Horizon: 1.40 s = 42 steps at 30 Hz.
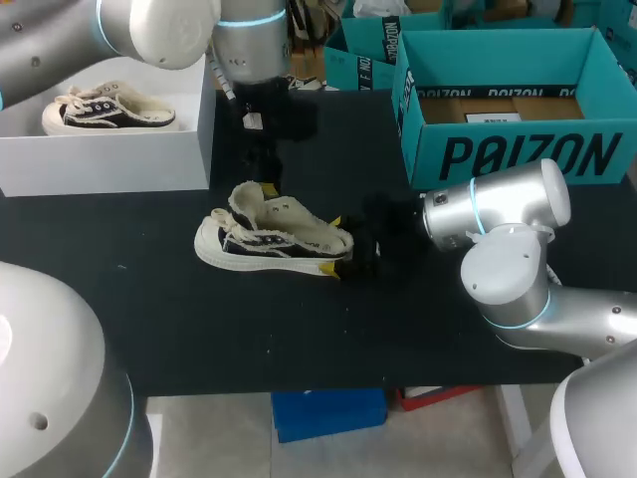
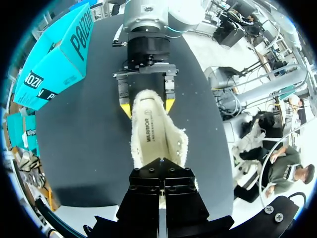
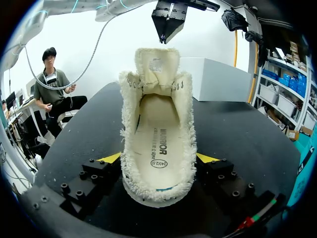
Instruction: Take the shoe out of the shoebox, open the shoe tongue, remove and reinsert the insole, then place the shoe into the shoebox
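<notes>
A cream, fleece-lined shoe [image 1: 269, 239] with a black side lies on the black table, toe to the left. Its tongue [image 3: 157, 64] stands up and the insole [image 3: 157, 144] lies flat inside. My right gripper [image 1: 338, 246] has one yellow-tipped finger on each side of the heel, both against the fleece edge [image 3: 158, 163]. My left gripper [image 3: 164, 35] hangs shut just above the top of the tongue, with a small gap to it and nothing in it. In the left wrist view that gripper [image 2: 159, 193] looks down along the shoe [image 2: 154, 139] toward my right gripper [image 2: 147, 105].
A white shoebox [image 1: 100, 154] at the back left holds a second shoe [image 1: 109, 110]. A teal open box [image 1: 508, 149] stands at the back right, with another teal box [image 1: 363, 50] behind it. Bare black table lies in front of the shoe.
</notes>
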Each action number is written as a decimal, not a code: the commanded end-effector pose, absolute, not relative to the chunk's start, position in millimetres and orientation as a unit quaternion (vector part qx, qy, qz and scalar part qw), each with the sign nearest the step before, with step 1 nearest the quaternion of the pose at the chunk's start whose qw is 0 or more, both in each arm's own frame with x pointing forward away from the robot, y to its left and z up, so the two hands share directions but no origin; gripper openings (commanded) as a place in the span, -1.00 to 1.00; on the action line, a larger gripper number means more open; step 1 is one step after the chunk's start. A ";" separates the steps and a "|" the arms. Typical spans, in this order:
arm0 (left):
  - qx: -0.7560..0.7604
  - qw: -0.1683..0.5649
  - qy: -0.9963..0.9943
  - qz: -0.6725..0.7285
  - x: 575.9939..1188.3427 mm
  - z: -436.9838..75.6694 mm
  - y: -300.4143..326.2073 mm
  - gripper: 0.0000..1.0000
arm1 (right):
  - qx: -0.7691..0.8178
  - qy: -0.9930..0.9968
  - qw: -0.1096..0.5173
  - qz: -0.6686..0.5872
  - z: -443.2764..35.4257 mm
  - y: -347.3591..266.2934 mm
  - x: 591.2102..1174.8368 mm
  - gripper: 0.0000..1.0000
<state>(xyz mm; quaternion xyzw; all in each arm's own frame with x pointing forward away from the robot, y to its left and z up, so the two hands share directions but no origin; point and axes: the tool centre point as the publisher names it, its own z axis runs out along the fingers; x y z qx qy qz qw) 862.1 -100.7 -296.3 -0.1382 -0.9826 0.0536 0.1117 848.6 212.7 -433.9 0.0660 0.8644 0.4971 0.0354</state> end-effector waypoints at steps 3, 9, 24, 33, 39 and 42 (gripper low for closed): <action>-0.132 0.116 -0.983 0.059 856.7 -301.8 -98.7 -1.00 | 0.067 0.865 0.036 0.497 -436.5 213.4 848.9 -1.00; -0.132 0.116 -0.983 0.059 856.7 -301.8 -98.7 -1.00 | 0.067 0.865 0.036 0.497 -436.5 213.4 848.9 -1.00; -0.142 0.118 -0.982 0.049 856.9 -308.4 -102.9 -1.00 | 0.067 0.865 0.036 0.497 -436.5 213.4 848.9 -1.00; -0.139 0.125 -0.981 0.051 853.1 -327.1 -110.0 -1.00 | 0.067 0.865 0.036 0.497 -436.5 213.4 848.9 -1.00; -0.136 0.135 -0.980 0.055 854.6 -344.7 -114.1 -1.00 | 0.067 0.865 0.036 0.497 -436.5 213.4 848.9 -1.00; -0.136 0.134 -0.980 0.056 853.5 -348.0 -115.6 -1.00 | 0.067 0.865 0.036 0.497 -436.5 213.4 848.9 -1.00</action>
